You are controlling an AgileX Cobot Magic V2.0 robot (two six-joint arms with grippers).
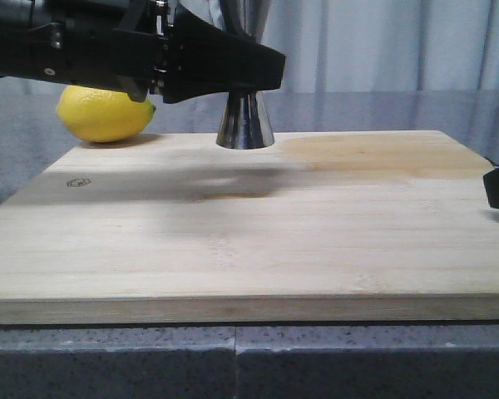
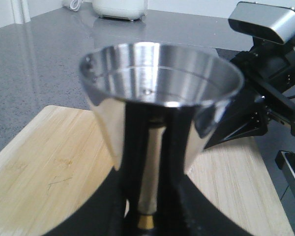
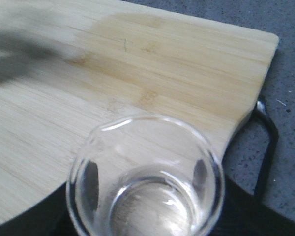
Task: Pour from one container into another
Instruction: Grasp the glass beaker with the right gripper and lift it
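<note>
Pouring is judged as not yet begun, since both vessels are being kept upright and well apart. A polished steel hourglass-shaped jigger (image 1: pixel 244 116) is being held by the left gripper (image 1: pixel 233 71), whose black fingers are closed around its narrow waist; its base is hanging just above the pale bamboo cutting board (image 1: pixel 258 241), near the far edge. In the left wrist view the jigger's upper cup (image 2: pixel 160 88) is shown level, though whether liquid is inside cannot be told. A clear round glass cup (image 3: pixel 146 182) is between the right gripper's still-open fingers over the board's right corner, apparently empty. A yellow lemon (image 1: pixel 104 113) is lying behind the board. Bringing the two together and tilting the jigger are still left.
</note>
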